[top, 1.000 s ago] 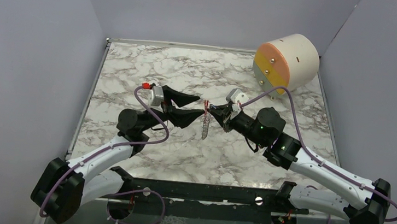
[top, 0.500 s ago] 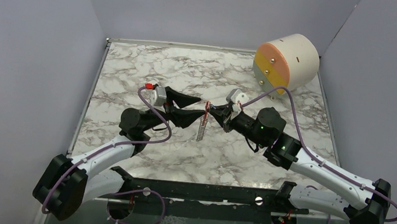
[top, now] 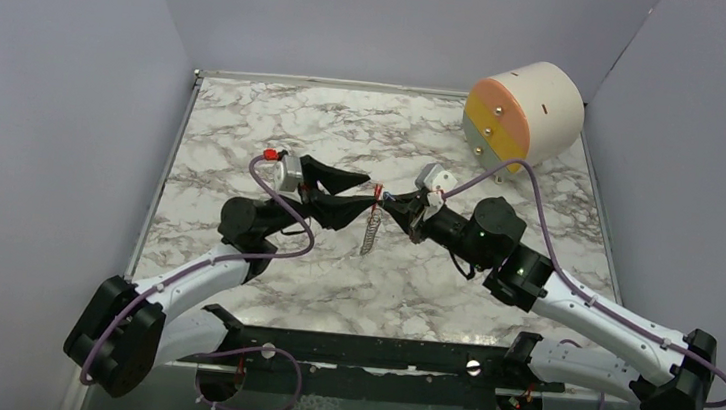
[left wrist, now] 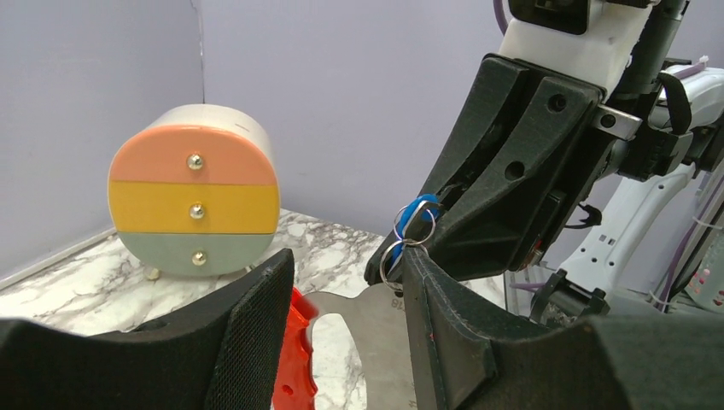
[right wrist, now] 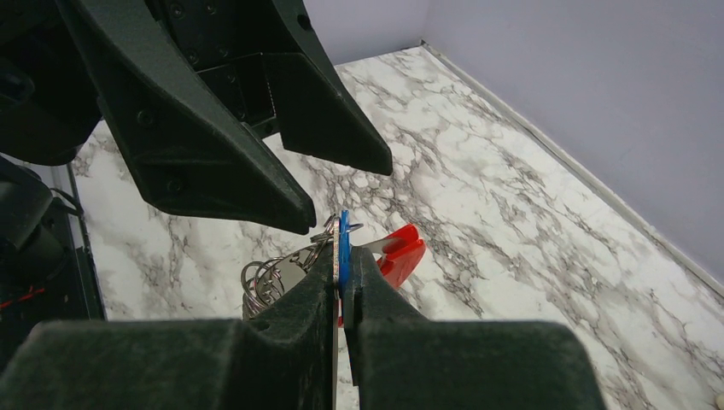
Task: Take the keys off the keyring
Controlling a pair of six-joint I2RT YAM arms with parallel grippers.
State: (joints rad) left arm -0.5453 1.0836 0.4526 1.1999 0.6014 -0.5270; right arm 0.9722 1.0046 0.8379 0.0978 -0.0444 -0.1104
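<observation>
The task looks barely begun: above mid-bench [top: 246, 123] the right end effector [right wrist: 341, 272], at 3 o'clock, is pinched closed on the blue key [right wrist: 343, 232], apparently unseparated from the keyring [top: 370, 231] dangling at 6 o'clock, while the left end effector [left wrist: 346, 282], at 9 o'clock, gapes without a grip.

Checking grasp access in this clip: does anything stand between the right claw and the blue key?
Nothing visible does. The right claw is shut directly on the blue key; the open left claw faces it at the keyring.
</observation>
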